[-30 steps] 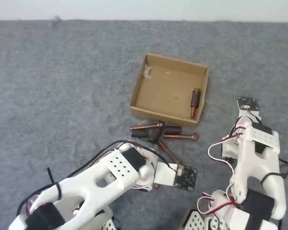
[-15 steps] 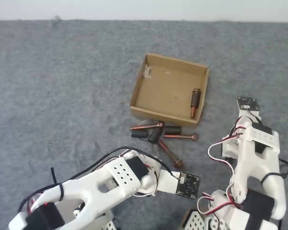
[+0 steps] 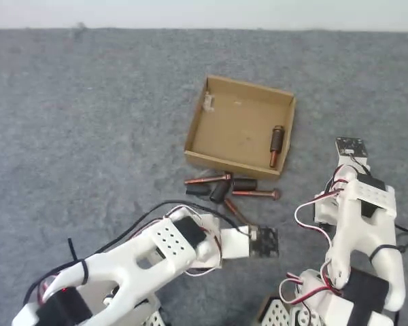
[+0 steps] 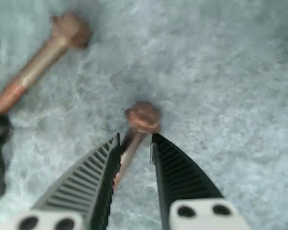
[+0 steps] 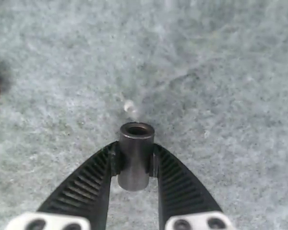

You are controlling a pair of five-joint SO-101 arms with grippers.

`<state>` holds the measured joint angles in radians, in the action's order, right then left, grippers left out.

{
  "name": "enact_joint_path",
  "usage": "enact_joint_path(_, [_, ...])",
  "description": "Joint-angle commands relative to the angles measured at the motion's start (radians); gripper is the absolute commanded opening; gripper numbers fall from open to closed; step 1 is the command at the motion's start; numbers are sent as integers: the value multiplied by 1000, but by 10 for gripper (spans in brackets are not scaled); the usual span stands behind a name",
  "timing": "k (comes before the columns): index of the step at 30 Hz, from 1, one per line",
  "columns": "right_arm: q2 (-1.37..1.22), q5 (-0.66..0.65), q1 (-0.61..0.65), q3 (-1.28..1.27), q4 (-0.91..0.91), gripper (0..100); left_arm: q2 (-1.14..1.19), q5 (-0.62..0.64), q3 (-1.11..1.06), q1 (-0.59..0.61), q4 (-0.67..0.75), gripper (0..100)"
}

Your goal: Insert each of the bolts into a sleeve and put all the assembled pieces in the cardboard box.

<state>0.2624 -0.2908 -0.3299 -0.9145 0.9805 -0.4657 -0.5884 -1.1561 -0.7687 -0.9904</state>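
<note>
Left wrist view: left fingers (image 4: pixel 101 167) apart, straddling a bolt (image 4: pixel 141 117); right wrist view: right fingers (image 5: pixel 93 177) clamped on a sleeve (image 5: pixel 134 155)

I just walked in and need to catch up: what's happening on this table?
The left end effector sits open around a bolt lying on the grey mat. The right end effector holds a dark sleeve. One assembled piece already lies in the cardboard box; other bolts and sleeves lie loose just outside its near wall.
</note>
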Motion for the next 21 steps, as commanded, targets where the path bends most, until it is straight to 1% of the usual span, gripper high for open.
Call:
enact_joint_path(1, [4,-8,-13,55,-15,7,3,110,12,54,11,93])
enact_joint_path(6, [-25,-8,-13,61,-15,7,3,384,44,204,48,98])
enact_joint_path(8, [-28,-9,-12,63,-15,7,3,466,58,265,61,98])
enact_joint_path(10, [-28,-9,-12,63,-15,7,3,514,64,316,84,98])
enact_joint_path(12, [-28,-9,-12,63,-15,7,0,497,64,327,87,103])
enact_joint_path(17, [-30,-9,-12,63,-15,7,-8,305,59,229,-5,144])
enact_joint_path(19, [-30,-11,-12,63,-15,7,-8,265,59,204,-3,145])
enact_joint_path(21, [-30,-12,-10,63,-15,7,-8,242,61,193,34,145])
